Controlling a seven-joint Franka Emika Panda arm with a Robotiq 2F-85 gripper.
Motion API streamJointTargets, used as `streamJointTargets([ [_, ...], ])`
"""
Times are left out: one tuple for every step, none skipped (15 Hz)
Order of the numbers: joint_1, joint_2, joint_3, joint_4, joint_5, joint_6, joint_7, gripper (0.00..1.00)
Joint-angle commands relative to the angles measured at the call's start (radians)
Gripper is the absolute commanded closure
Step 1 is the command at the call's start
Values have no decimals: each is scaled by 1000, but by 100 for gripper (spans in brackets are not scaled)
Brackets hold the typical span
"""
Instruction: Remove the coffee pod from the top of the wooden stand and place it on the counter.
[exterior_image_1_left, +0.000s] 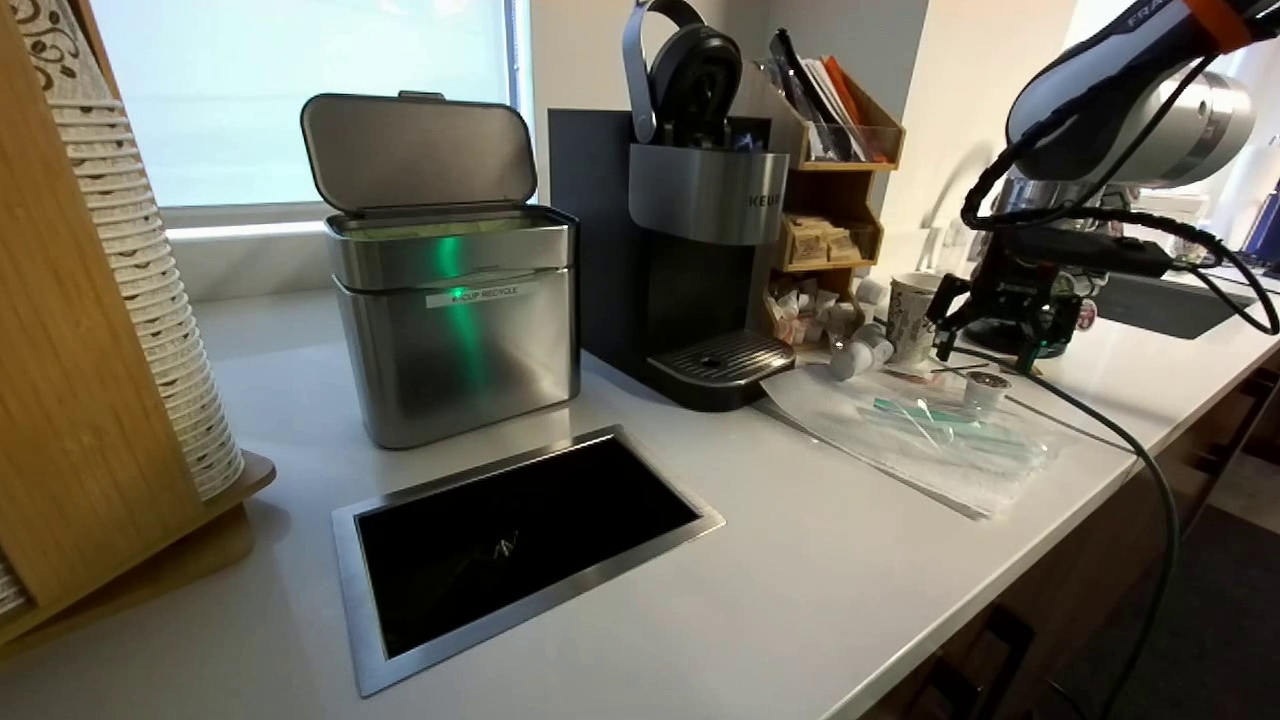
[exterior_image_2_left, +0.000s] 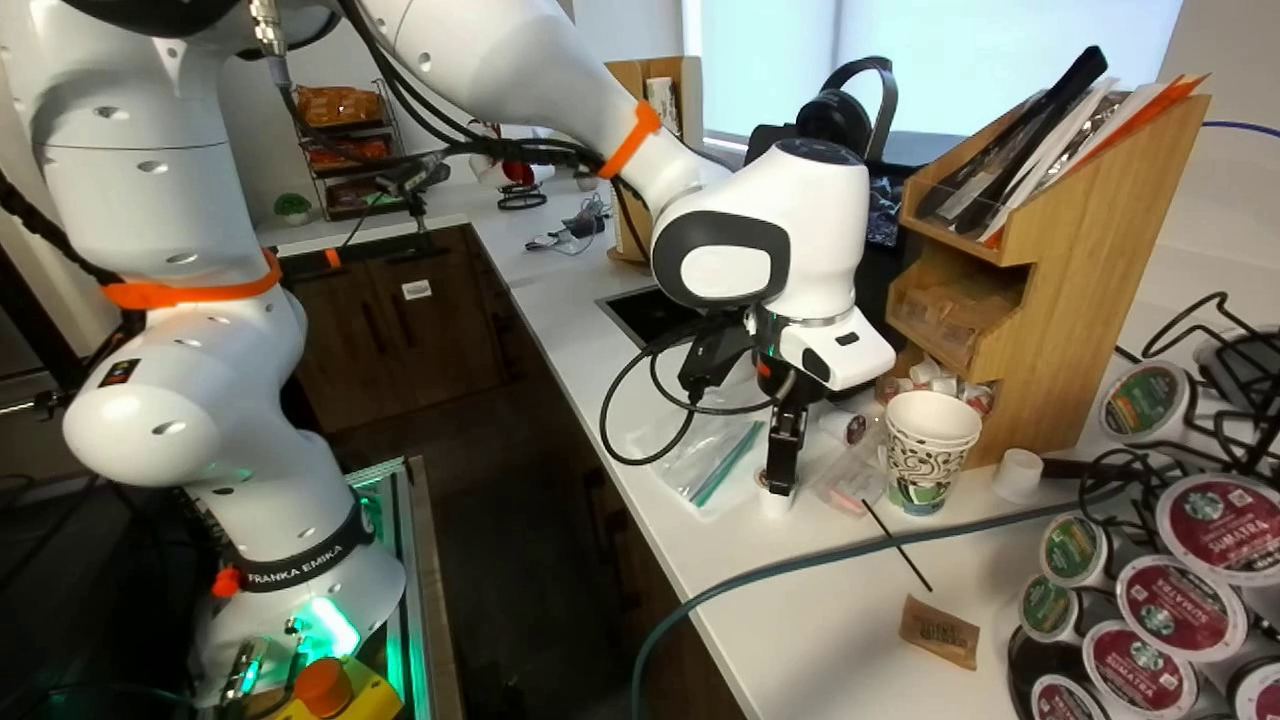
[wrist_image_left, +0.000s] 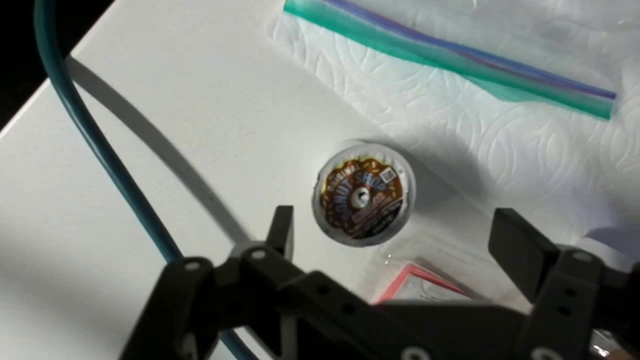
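Jaws spread wide, empty; coffee pod (wrist_image_left: 363, 195) upright on counter (wrist_image_left: 215, 100); packets (exterior_image_1_left: 820, 241) in wooden stand (exterior_image_2_left: 1120, 270), middle level.

A robot arm (exterior_image_1_left: 1065, 120) reaches over an off-white counter (exterior_image_1_left: 760, 560), its black gripper (exterior_image_1_left: 985, 357) spread wide above an upright coffee pod (exterior_image_1_left: 986, 395) near a paper towel (exterior_image_1_left: 835, 413) and a clear plastic bag (exterior_image_1_left: 960, 430). A coffee maker (exterior_image_1_left: 705, 195), handle raised, stands between a packet-filled wooden stand (exterior_image_1_left: 845, 195) and a steel bin (exterior_image_1_left: 460, 365) with its lid (exterior_image_1_left: 425, 155) up. Before the bin, a steel-framed dark opening (exterior_image_1_left: 530, 560) breaks the counter; stacked paper cups (exterior_image_1_left: 150, 290) rise in a wooden holder (exterior_image_1_left: 80, 330), and a bright window (exterior_image_1_left: 250, 100) glows behind the bin.
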Motion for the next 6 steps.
streamJointTargets([
  [13, -78, -6, -23, -47, -62, 4, 0],
  [17, -85, -4, -21, -73, -80, 3, 0],
  [19, -83, -2, -10, -102, -104, -4, 0],
  [10, -54, -2, 2, -58, -63, -1, 1],
  [11, -62, -1, 3, -64, -68, -1, 1],
  [11, -62, -1, 4, -63, -68, -1, 0],
])
